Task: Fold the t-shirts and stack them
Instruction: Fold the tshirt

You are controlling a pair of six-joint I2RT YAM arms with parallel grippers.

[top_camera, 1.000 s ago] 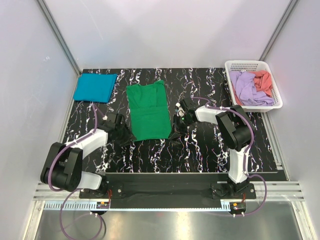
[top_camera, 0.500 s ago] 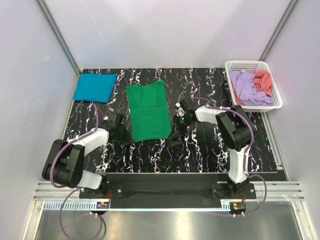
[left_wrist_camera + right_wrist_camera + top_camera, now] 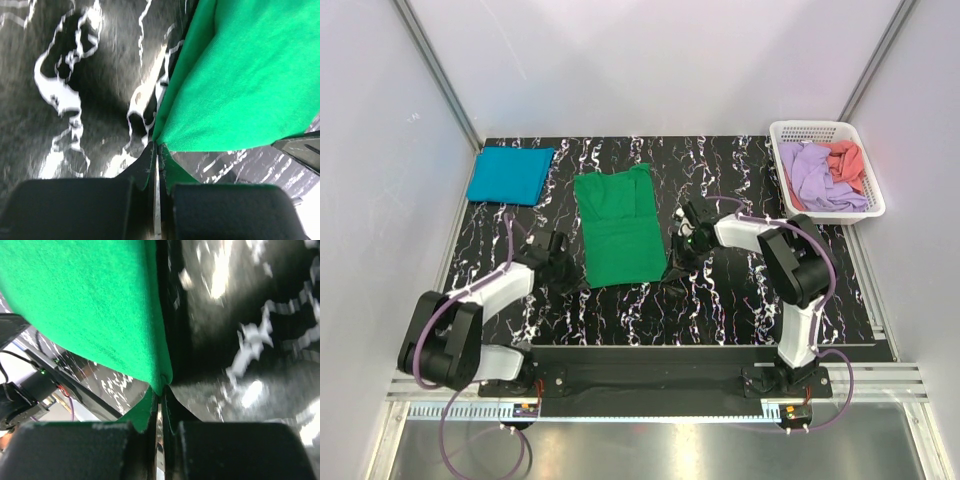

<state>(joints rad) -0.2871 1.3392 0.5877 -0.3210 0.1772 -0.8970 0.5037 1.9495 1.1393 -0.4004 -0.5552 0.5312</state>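
Observation:
The bright green t-shirt lies folded lengthwise in the middle of the black marbled table. My left gripper is shut on its near left corner; the green cloth runs from the closed tips. My right gripper is shut on its near right corner; the cloth meets the pinched tips. The near edge is still down at the table. The teal-blue folded t-shirt lies at the far left. Lilac and coral shirts sit in the basket.
The white lattice basket stands at the far right corner. Grey enclosure walls rise on the left, back and right. A metal rail runs along the near edge by the arm bases.
Both grippers have moved slightly toward the near side and right with the green shirt's near corners. The shirt's near edge has shifted with them.

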